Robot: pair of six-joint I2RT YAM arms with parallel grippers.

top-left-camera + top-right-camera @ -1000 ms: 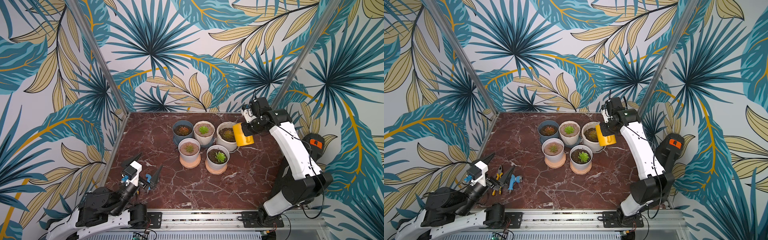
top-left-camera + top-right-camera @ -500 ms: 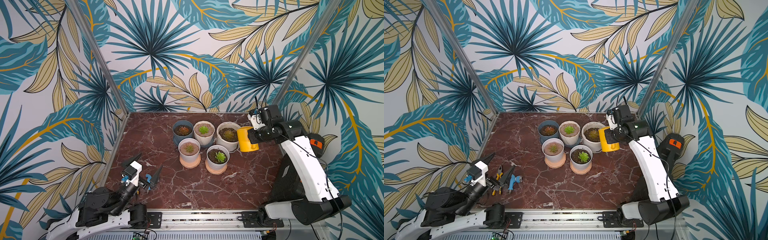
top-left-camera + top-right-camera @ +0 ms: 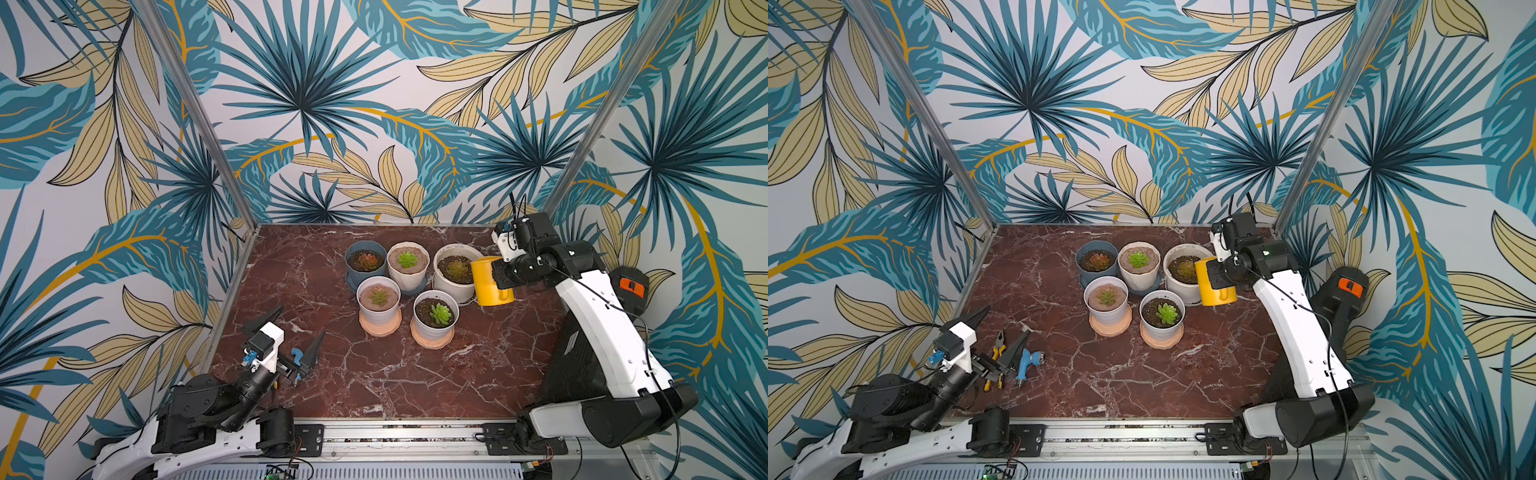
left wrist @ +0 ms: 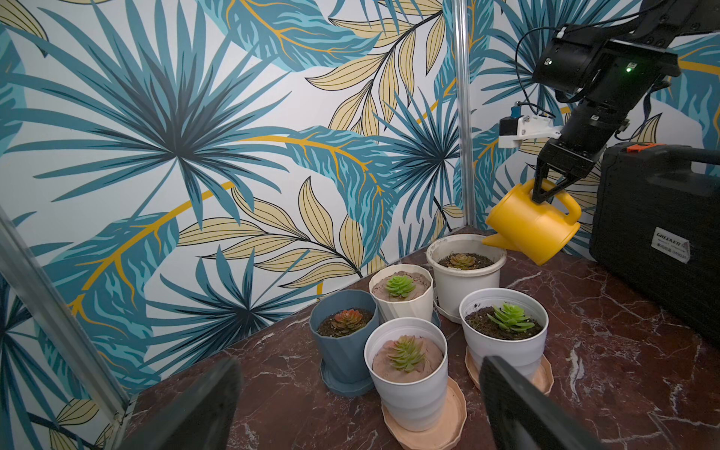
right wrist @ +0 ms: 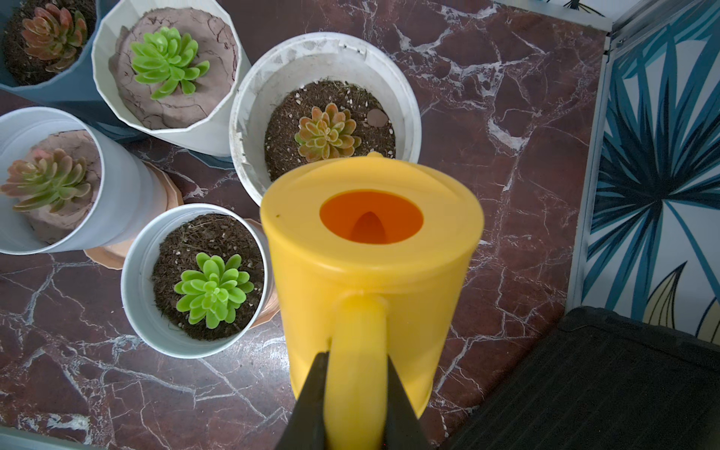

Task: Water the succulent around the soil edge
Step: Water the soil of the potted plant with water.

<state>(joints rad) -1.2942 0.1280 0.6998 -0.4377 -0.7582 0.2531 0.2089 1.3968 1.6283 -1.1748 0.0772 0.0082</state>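
Watering can (image 5: 370,249) tipped toward the large white pot (image 5: 323,54)
The right gripper (image 5: 356,360) has its jaws drawn narrow on the yellow can's handle, with the spout hanging over the pot's rim. The succulent (image 5: 326,132), a small rosette of pinkish-green leaves, sits mid-pot in dark speckled soil, and the pot stands right of centre in both top views. The left gripper (image 3: 302,321) rests low at the lower left of a top view, jaws spread wide and holding nothing
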